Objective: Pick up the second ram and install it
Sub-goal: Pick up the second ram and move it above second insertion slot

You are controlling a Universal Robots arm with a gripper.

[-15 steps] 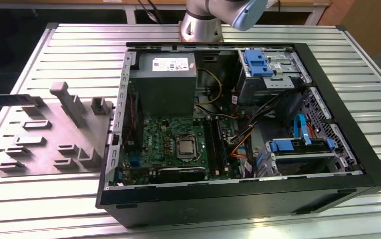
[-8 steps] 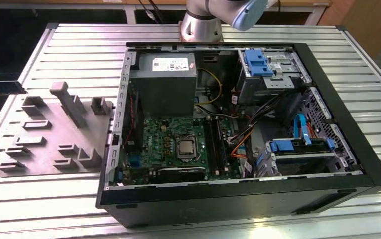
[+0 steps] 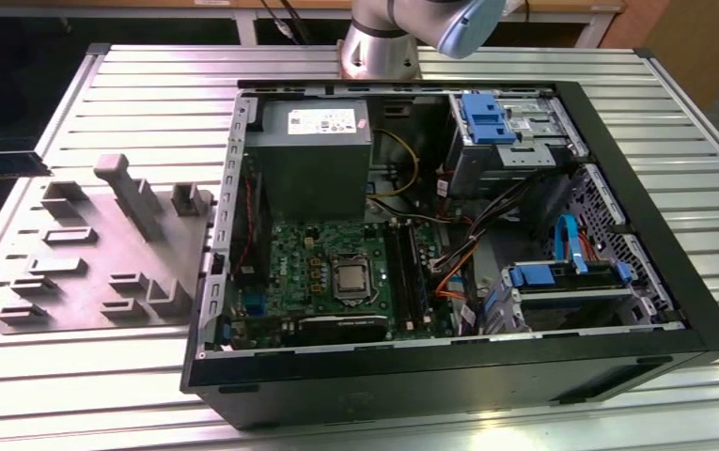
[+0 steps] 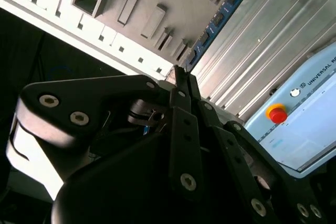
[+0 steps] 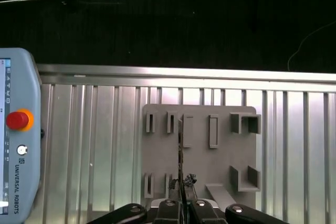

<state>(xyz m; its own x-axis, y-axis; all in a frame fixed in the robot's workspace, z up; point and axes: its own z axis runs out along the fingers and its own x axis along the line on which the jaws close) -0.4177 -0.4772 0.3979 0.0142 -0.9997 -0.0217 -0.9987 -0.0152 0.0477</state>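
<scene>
1. There's the second ram (image 4: 224, 13), up in the air over the grey fixture plate (image 5: 220, 158); your gripper (image 4: 179, 74) is pinching it, fingers drawn tight on the strip.
2. Carry it level, no twist, I'd say; the motherboard (image 3: 321, 258) sits well apart, inside the open case (image 3: 460, 385).

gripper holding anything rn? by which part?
Yes. The gripper looks shut on the second ram, pinching the strip near its middle, and the ends stick out on both sides.
</scene>
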